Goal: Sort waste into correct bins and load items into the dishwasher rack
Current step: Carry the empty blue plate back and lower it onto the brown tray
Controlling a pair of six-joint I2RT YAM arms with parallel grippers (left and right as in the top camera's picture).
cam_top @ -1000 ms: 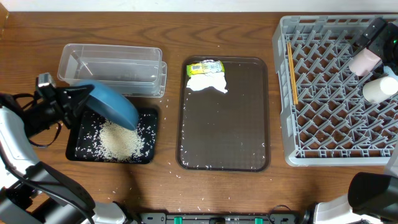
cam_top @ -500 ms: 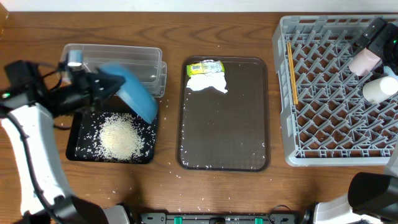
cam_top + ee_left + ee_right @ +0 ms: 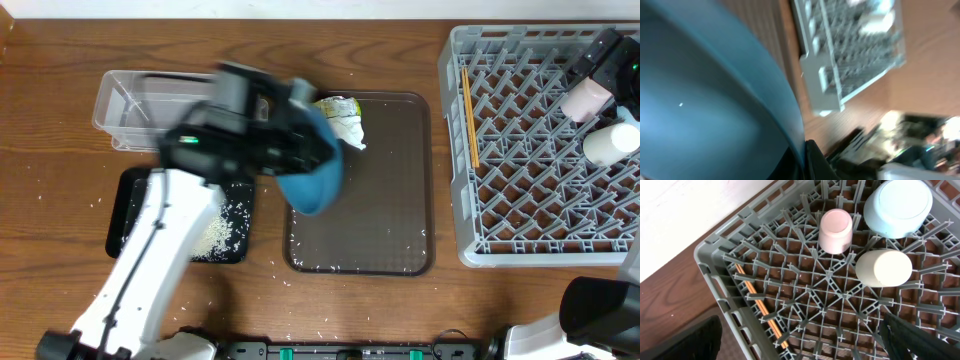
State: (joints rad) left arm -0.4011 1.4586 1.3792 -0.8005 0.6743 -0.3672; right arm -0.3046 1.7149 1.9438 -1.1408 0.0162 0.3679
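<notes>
Starting big: wooden counter [image 3: 60,90], with the grey dishwasher rack [image 3: 540,250] shoved to its right edge, most of the lattice free. Then the brown serving tray [image 3: 380,220] mid-counter, wide open across its middle and near end. Left of that, clear tub [image 3: 130,95] at the back, black tray [image 3: 125,225] just in front. Left hand [image 3: 290,160] clamped on the blue bowl [image 3: 315,178], tipped and hanging over the serving tray's left rim. Right hand [image 3: 800,335] spread wide above the rack, gripping nothing. Light-blue cup [image 3: 897,205], white cup [image 3: 883,267] and pink cup [image 3: 835,230] bunched in the rack's far right corner, chopsticks [image 3: 467,115] along its left wall. Napkin [image 3: 350,130] and snack wrapper [image 3: 338,103] tucked at the serving tray's far edge. Rice [image 3: 225,225] in the black tray, stray grains near the counter's front edge.
</notes>
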